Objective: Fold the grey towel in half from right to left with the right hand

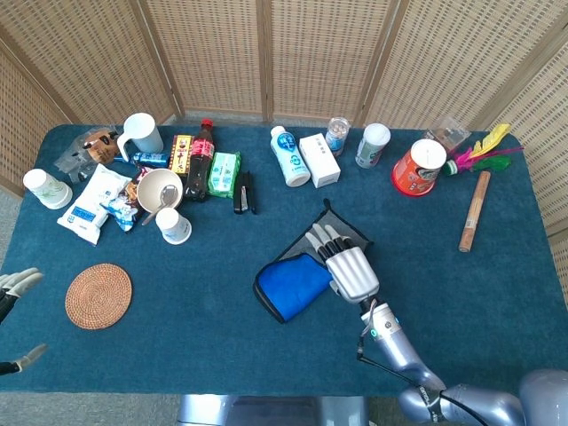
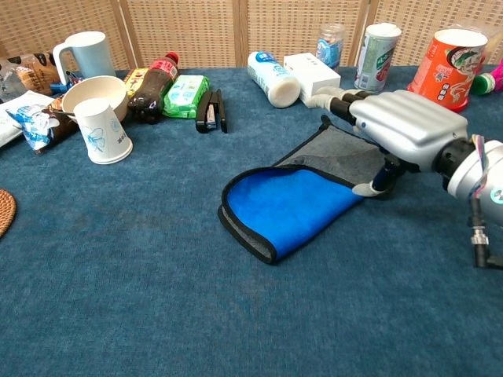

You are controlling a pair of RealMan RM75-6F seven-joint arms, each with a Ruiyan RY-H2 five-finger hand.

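Observation:
The towel lies at mid-table, partly doubled over. Its blue side (image 1: 293, 286) (image 2: 287, 206) faces up on the left, and its grey side (image 1: 335, 225) (image 2: 338, 153) shows at the back right. My right hand (image 1: 349, 264) (image 2: 402, 126) hovers flat over the towel's right edge with its fingers stretched out and holds nothing. Its thumb tip (image 2: 369, 188) hovers just above the towel's near right corner. My left hand (image 1: 13, 288) shows only as spread fingertips at the far left edge of the head view, empty.
Behind the towel stand a white bottle (image 1: 289, 155), a white box (image 1: 319, 160), two jars (image 1: 337, 135) (image 1: 373, 145) and an orange cup (image 1: 419, 167). A stapler (image 1: 243, 192), cups, bottle and snacks crowd the back left. A woven coaster (image 1: 98, 295) lies front left, a wooden stick (image 1: 474, 211) far right.

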